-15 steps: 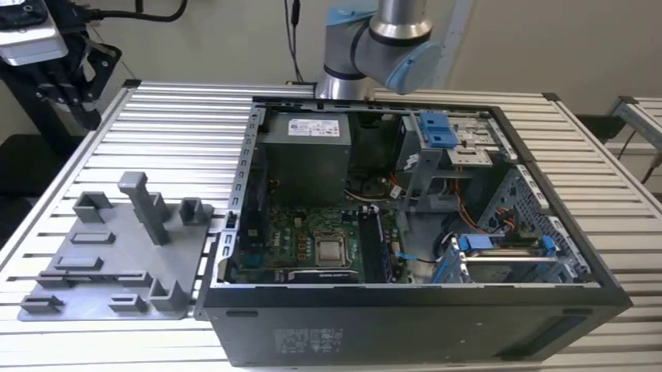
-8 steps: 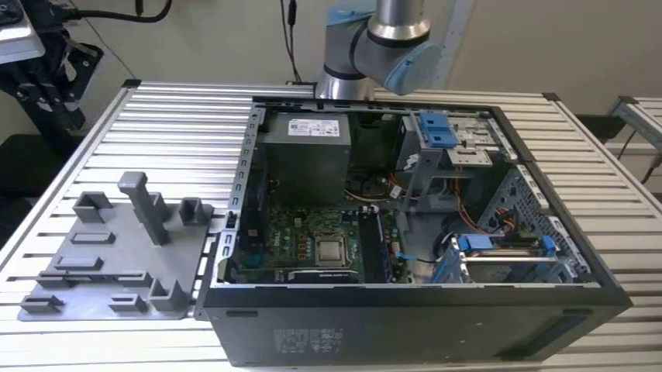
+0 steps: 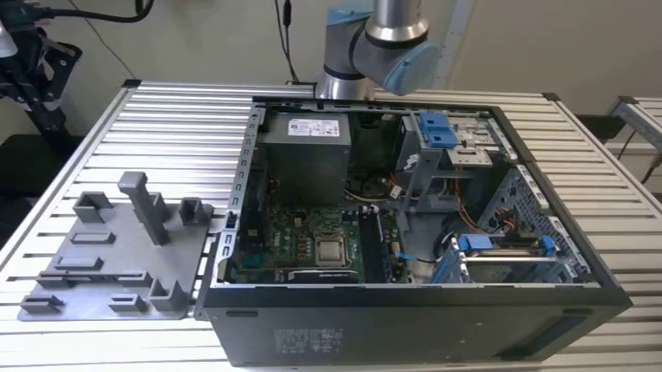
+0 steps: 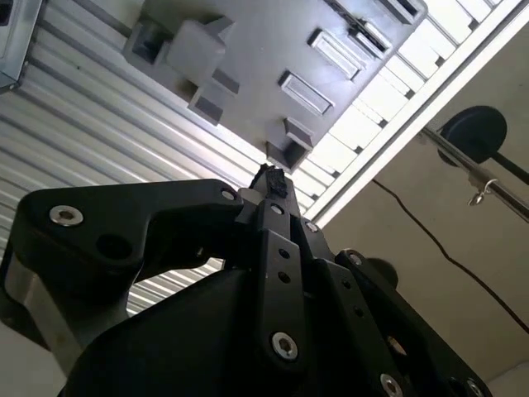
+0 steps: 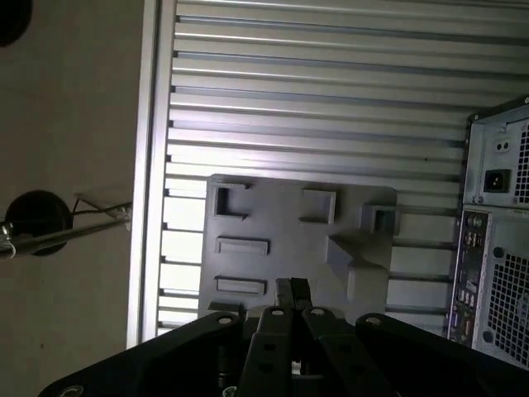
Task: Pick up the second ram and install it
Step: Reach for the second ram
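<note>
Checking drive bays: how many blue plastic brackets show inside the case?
2: far blue bracket and near blue bracket, both toward the exterior view's right; more may be hidden.

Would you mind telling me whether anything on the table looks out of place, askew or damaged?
Nothing stands out. The computer case lies open on its side on the slatted table, and the grey holder tray sits flat beside it on the exterior view's left, its tall post standing.

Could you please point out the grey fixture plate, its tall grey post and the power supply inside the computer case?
grey fixture plate (image 3: 122,252): exterior view, bare flat surface.
tall grey post (image 3: 147,209): exterior view, middle of its shaft.
power supply (image 3: 305,167): exterior view, its grey face.
</note>
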`<state>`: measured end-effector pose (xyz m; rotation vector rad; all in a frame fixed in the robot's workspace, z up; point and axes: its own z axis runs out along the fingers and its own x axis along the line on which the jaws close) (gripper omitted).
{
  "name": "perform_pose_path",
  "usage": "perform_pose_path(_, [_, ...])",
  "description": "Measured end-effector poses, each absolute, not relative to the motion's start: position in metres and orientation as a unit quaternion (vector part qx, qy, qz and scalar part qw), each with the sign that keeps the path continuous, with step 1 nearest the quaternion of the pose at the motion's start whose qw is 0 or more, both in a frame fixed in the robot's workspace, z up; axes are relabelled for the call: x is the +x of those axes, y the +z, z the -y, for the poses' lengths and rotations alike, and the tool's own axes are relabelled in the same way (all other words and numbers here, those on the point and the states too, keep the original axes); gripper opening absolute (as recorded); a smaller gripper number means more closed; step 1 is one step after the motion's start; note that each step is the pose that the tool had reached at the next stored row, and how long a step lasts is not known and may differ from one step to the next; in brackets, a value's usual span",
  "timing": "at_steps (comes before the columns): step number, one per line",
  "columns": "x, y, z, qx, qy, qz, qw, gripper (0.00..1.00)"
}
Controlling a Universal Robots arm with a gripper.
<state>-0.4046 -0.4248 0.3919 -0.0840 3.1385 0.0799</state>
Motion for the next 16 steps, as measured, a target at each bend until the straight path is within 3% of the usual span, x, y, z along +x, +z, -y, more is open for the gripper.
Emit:
perform_pose_path(9, [-0.395,0.391,0.428,-0.027,0.026,-0.999,-0.001,0.11])
perform_pose_path(16, [-0.395,0.390,0.448,-0.027,0.026,-0.999,-0.001,0.11])
